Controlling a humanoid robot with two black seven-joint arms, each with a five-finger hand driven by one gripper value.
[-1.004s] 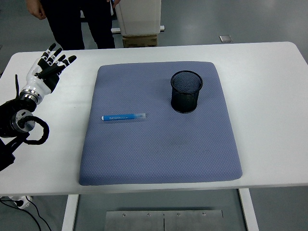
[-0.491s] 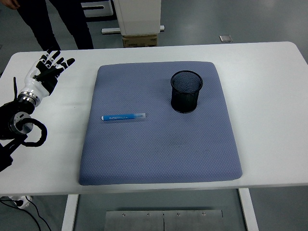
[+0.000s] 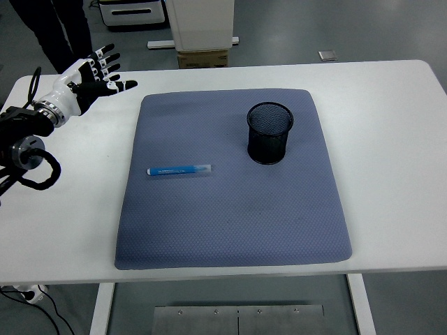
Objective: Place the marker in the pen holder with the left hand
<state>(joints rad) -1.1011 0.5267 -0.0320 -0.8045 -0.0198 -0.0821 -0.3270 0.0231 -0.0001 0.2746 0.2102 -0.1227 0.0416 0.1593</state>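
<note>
The left hand point(image 3: 89, 73) hovers empty, fingers spread, off the mat's far-left corner; the right hand is out of view. The blue marker point(image 3: 179, 169) lies on the quilted grey mat point(image 3: 230, 223), toward 5 o'clock from the hand, long axis 9-to-3; the black mesh pen holder point(image 3: 269, 132) stands upright at its 2 o'clock

A mat point(image 3: 230, 209) is lying on the middle of the bench point(image 3: 391, 174). On the mat, a marker point(image 3: 179, 169) is lying flat at about 9 o'clock, and a holder point(image 3: 269, 132) is standing upright at about 1 o'clock, well apart from it. The left hand point(image 3: 89, 77) is hovering over the bench's 10 o'clock corner, off the mat. A person point(image 3: 52, 24) is standing beyond that corner.
</note>
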